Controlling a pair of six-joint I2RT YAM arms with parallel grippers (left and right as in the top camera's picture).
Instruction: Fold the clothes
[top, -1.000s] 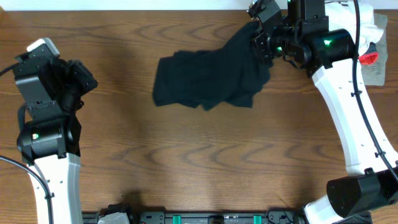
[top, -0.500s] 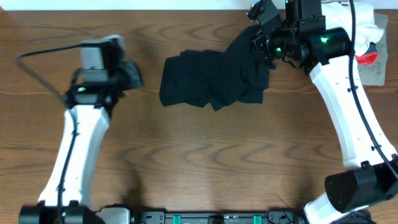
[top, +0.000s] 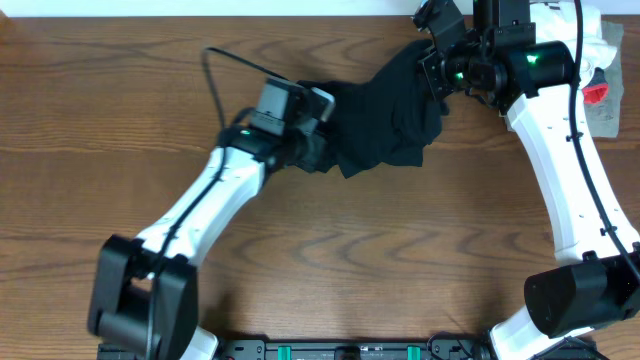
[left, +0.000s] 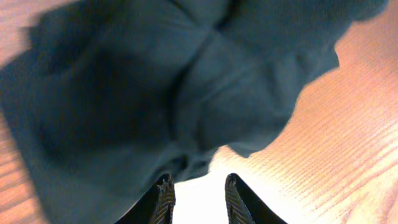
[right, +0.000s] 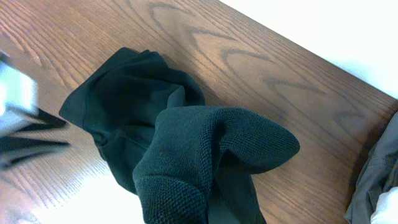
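At the left of the desk (top: 120, 80), bare wood grain runs up to the left arm (top: 215, 190), which reaches from the near edge toward the middle. The left jaws stand a little apart with nothing between them. In the wrist view the two fingertips (left: 165, 198) frame a strip of bright desk, and the left one sits at the edge of the black T-shirt (top: 385, 115); whether it touches the cloth I cannot tell. The shirt lies crumpled at the far middle of the desk, spreading ahead of those jaws in soft folds. Rightward the fabric gathers into a bunched peak that leads to the right jaws, which are clamped on its upper right part. The right wrist view shows knit cloth heaped close to the lens, hiding the fingers. Beyond the right arm (top: 560, 150), at the far right corner, lie a white garment (top: 598, 35), a grey garment (right: 373, 180) and a small red thing (top: 595, 93), apart from the shirt.
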